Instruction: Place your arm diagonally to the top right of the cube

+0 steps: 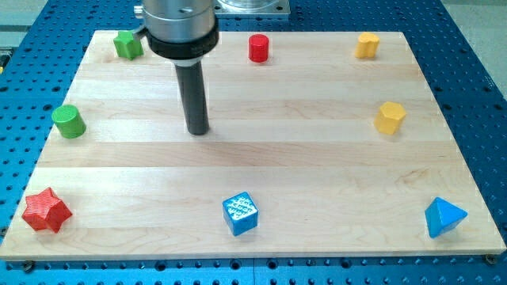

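Rod standing up-left of the blue cube

Tip (198, 131) of my straight dark rod is resting on the pale wooden desk (317, 158), in its upper left part, well apart from every block. There are no fingers on this arm, so nothing is being held. The blue cube (240, 214), with a dotted top face, is sitting near the desk's bottom edge, about midway along it; my tip is lying toward the top edge from it and slightly to its left. A red star-shaped block (46, 210) is occupying the bottom left corner, a blue triangular block (444, 218) the bottom right corner. A green cylinder (69, 121) is sitting by the left edge. Along the top edge are lying a green angular block (127, 44), a red cylinder (259, 48) and a yellow block (367, 45). Another yellow block (390, 117) is sitting near the right edge.
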Robot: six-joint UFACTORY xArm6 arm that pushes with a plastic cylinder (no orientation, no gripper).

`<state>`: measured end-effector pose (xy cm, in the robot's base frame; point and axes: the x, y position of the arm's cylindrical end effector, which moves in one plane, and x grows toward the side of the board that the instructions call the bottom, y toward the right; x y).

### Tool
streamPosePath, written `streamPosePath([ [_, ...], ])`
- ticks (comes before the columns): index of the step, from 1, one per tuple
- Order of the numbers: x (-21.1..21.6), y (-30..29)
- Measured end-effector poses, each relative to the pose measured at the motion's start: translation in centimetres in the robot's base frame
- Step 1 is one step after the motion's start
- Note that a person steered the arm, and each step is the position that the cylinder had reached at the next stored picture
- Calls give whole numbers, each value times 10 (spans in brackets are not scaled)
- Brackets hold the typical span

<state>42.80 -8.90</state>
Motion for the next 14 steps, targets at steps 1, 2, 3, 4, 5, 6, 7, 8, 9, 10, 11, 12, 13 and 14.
streamPosePath([
  [1, -31, -8],
  [2, -46, -1],
  [3, -52, 38],
  [4, -53, 43],
  [5, -54, 43],
  [6, -53, 43],
  [7, -53, 43],
  [8, -68, 43],
  [9, -68, 43],
  [10, -74, 43],
  [11, -75, 79],
  [12, -76, 127],
  [13, -77, 128],
  [14, -64, 132],
])
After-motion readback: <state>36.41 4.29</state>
